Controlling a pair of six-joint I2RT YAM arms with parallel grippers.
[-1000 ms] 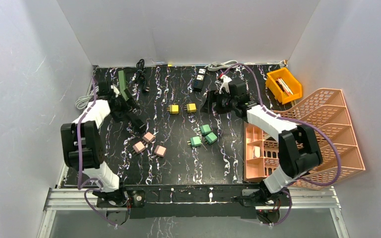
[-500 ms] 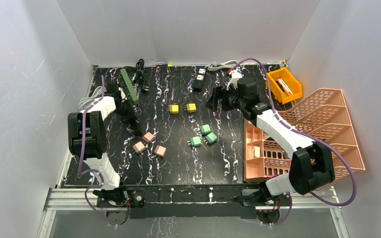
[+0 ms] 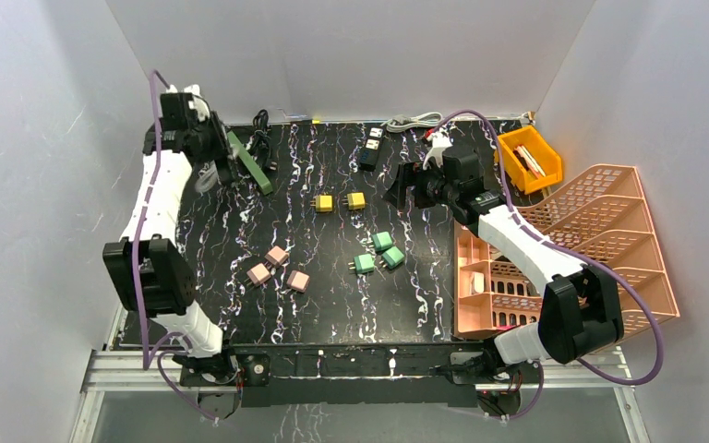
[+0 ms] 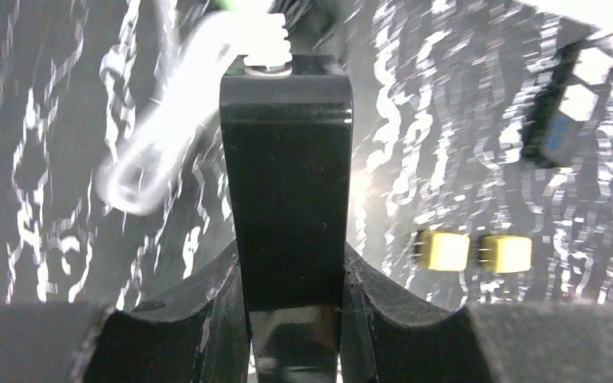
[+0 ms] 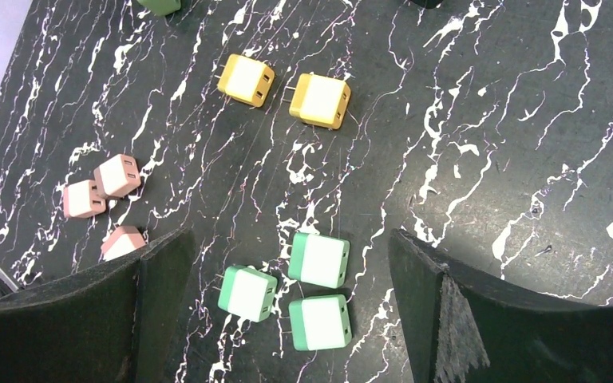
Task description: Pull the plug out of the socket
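Two yellow blocks (image 5: 320,100) sit side by side on the black table (image 3: 332,305), which has white streaks all over it. Nearer the front, three green blocks (image 5: 319,259) huddle close together. Three pink blocks (image 3: 277,256) lie in a loose bunch off to the left. An orange bin (image 3: 528,159) with some things inside sits in the far right corner. Next to it stands a big pink rack (image 3: 609,240).

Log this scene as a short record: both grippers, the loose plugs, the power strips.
left gripper: shut on a black power strip with a white cord
right gripper: open, holding nothing
loose plugs: two yellow plugs, three green plugs, three pink plugs
power strips: green strip beside the left gripper, black strip at the back, black strip in the left gripper
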